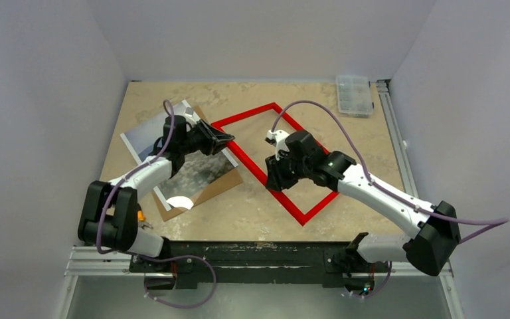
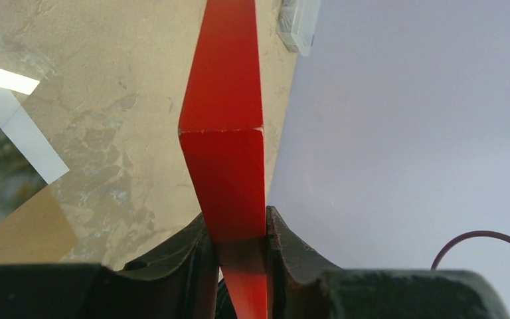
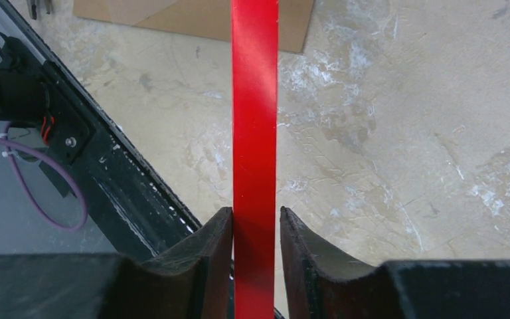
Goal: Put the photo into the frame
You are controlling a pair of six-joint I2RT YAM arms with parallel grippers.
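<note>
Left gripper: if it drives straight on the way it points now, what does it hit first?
The thin red rectangular picture frame. Its corner already sits between the left gripper fingers, so it would push into that at once. What lies beyond is unclear in depth.

The frame (image 1: 246,159) is a thin, bright red rectangle with the red side showing, turned diamond-wise mid-worktop (image 1: 372,146), and you can see the marbled top right through it. The left hand (image 2: 236,222) is pinching its left corner and the right hand (image 3: 255,216) its near-left rail. The photo (image 1: 202,171), a landscape print with a white border, lies face up on a brown board (image 1: 219,187) just beside it.
</note>
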